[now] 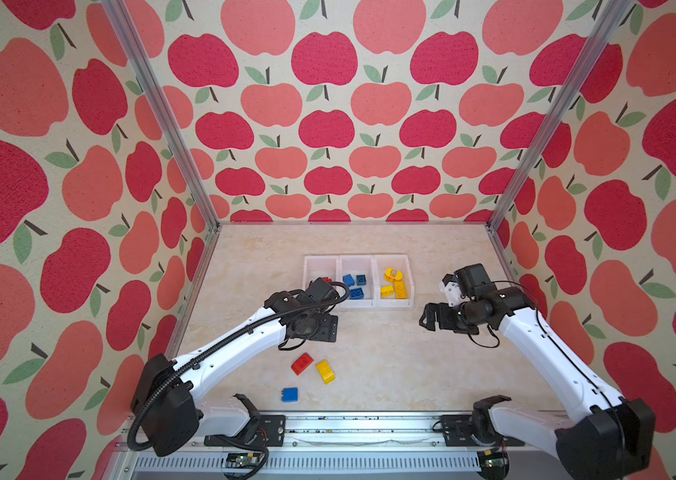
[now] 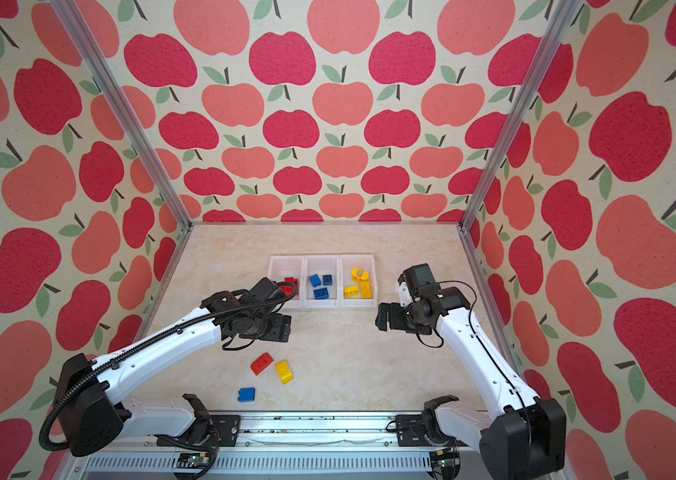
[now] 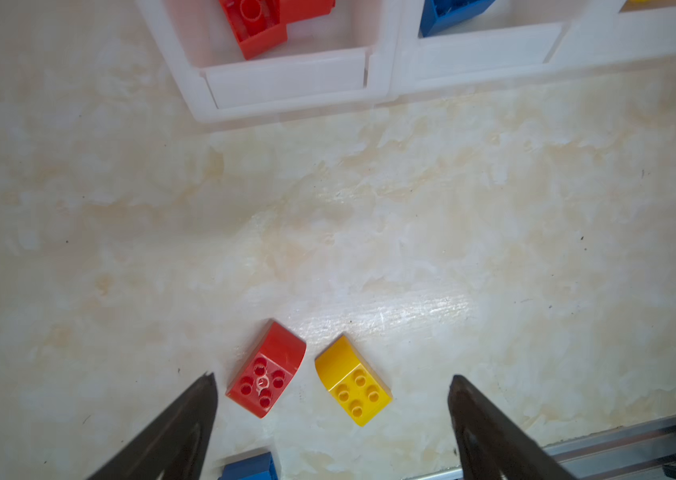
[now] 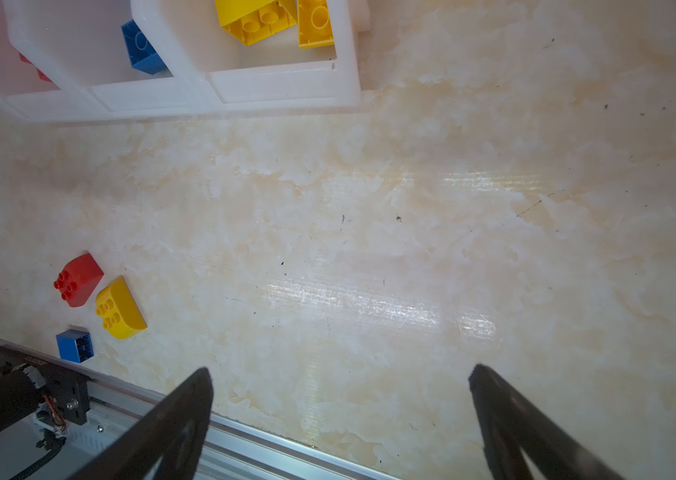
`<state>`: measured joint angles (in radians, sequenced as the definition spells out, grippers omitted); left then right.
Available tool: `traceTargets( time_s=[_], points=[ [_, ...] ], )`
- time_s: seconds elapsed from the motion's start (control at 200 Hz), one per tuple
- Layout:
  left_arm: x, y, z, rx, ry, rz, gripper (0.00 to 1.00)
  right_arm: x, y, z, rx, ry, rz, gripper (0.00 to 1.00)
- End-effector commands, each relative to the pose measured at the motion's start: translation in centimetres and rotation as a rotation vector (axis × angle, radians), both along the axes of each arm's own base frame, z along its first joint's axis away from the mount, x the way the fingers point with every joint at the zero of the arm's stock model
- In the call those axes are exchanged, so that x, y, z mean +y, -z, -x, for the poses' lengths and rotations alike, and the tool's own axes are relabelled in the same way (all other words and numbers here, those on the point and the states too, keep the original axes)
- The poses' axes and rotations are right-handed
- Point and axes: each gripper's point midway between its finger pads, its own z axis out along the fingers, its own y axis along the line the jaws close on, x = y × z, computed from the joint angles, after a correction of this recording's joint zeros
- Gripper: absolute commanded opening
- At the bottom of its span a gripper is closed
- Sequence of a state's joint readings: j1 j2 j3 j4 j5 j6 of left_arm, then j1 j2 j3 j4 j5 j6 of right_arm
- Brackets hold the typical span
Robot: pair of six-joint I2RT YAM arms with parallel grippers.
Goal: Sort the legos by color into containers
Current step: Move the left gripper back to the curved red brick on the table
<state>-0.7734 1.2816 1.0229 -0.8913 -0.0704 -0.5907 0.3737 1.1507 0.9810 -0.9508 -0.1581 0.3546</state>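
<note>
A red sloped plastic brick (image 3: 265, 370), a yellow sloped brick (image 3: 352, 382) and a blue block (image 1: 289, 394) are seen unsorted on the marbled table (image 3: 494, 249), apart from the white translucent joined containers (image 3: 286, 79). The left gripper (image 3: 332, 377) is held spread and empty nearby, apparently readied for a pick. The right gripper (image 4: 339, 369) is parked aside, jaws apart.

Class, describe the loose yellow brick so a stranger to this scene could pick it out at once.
Start at the marbled table and find the row of white containers. Nearer the camera than those, on bare tabletop, lies the yellow brick, right of the red brick and beyond the blue brick. It is the only yellow piece outside the containers.
</note>
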Motion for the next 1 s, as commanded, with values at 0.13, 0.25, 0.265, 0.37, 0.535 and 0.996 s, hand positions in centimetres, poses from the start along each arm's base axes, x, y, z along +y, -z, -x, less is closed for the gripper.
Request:
traceTargets(
  time_s=[0.13, 0.25, 0.265, 0.37, 0.535, 0.996],
  points=[
    [3.2, 2.0, 2.2, 0.027, -0.050, -0.076, 0.93, 1.3, 0.3, 0.8, 0.009, 0.000, -0.008, 0.99],
    [3.3, 3.5, 2.6, 0.056, -0.052, -0.087, 0.94, 1.8, 0.3, 1.0, 0.010, -0.012, -0.003, 0.99],
    [3.4, 3.6, 2.7, 0.060, -0.054, -0.088, 0.94, 1.9, 0.4, 1.0, 0.010, -0.013, -0.001, 0.99],
    [3.6, 4.7, 3.1, 0.085, -0.070, -0.093, 0.94, 2.0, 0.2, 1.0, 0.009, -0.018, 0.003, 0.99],
    [4.2, 6.0, 3.7, 0.102, -0.084, -0.110, 0.94, 2.0, 0.1, 1.3, 0.010, -0.015, 0.008, 0.99],
    [4.3, 8.7, 3.8, 0.157, -0.061, -0.160, 0.94, 1.9, 0.1, 1.7, 0.007, -0.007, 0.007, 0.99]
  ],
)
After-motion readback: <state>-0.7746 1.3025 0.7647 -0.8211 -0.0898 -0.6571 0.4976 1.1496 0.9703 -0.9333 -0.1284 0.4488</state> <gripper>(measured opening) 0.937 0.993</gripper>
